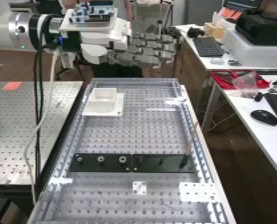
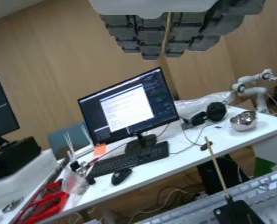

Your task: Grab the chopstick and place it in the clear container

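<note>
Hand: the hand is open and raised in the air near the far end of the middle tabletop, its fingers extended towards the high view's right; in the wrist view its fingers hang side by side, fairly straight.
Chopstick: the chopstick stands at a slight lean in a small black holder, well apart from the hand.
Clear container: the square, pale, see-through container sits upright on a white plate, at the far left part of the middle tabletop in the high view.
Black strip: two dark plates lie end to end across the middle tabletop, nearer than the container; three round fittings line the left one, and the chopstick's holder is at the right one's outer end.
White pieces: a small perforated piece and a wider one lie nearer than the strip.
Side tabletop: a monitor stands behind a keyboard, with a mouse just beside the keyboard; a shiny bowl rests near the headphones.
</note>
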Controlling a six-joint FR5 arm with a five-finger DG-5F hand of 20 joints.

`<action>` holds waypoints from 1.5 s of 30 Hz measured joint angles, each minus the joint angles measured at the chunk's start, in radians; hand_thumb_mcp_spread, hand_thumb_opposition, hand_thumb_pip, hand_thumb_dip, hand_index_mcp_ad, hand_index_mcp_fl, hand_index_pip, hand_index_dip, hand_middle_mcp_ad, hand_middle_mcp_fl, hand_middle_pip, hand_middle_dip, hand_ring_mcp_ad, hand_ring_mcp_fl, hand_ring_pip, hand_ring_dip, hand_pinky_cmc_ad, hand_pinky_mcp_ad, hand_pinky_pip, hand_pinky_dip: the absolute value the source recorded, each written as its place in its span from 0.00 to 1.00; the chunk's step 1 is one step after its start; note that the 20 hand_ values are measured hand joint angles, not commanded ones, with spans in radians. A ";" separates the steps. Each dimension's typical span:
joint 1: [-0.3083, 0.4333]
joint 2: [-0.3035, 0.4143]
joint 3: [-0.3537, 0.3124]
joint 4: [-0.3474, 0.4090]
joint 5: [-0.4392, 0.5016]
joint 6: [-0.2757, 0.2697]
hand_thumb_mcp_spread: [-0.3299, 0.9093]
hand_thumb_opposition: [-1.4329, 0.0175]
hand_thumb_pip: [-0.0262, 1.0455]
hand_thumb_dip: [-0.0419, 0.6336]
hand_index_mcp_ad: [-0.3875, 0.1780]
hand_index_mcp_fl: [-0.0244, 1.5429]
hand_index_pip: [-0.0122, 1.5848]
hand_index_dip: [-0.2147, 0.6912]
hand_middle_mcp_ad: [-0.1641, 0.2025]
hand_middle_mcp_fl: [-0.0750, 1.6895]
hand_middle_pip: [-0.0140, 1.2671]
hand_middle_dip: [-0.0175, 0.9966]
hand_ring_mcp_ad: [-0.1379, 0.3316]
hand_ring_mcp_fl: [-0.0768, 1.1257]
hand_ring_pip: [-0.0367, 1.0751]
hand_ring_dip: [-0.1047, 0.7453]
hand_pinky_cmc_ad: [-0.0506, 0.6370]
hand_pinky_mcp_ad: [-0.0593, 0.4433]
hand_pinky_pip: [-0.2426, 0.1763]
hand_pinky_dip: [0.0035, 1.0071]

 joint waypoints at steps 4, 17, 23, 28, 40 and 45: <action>-0.022 -0.041 -0.023 0.085 0.004 0.092 0.26 0.99 0.04 0.05 0.79 0.03 0.02 0.26 0.65 0.06 0.03 0.06 0.41 0.06 0.04 0.14 0.02 0.13 0.55 0.01; -0.069 -0.205 -0.098 0.473 0.153 0.440 0.50 0.56 0.51 0.17 0.71 0.12 0.05 0.46 0.65 0.16 0.11 0.22 0.62 0.07 0.07 0.14 0.24 0.32 0.32 0.26; -0.079 -0.293 -0.092 0.541 0.274 0.549 0.51 0.51 0.64 0.31 0.70 0.19 0.05 0.48 0.65 0.21 0.11 0.39 0.67 0.08 0.08 0.14 0.26 0.35 0.26 0.28; -0.076 -0.326 -0.075 0.549 0.310 0.591 0.54 0.50 0.69 0.37 0.67 0.19 0.11 0.48 0.65 0.23 0.10 0.45 0.67 0.09 0.09 0.15 0.26 0.35 0.25 0.28; -0.052 -0.396 -0.024 0.573 0.390 0.677 0.59 0.47 0.76 0.51 0.56 0.27 0.52 0.33 0.66 0.27 0.24 0.52 0.67 0.15 0.09 0.30 0.27 0.39 0.25 0.25; -0.048 -0.422 0.003 0.563 0.388 0.710 0.59 0.46 0.75 0.52 0.53 0.29 0.55 0.26 0.65 0.30 0.28 0.52 0.67 0.16 0.11 0.34 0.28 0.38 0.25 0.22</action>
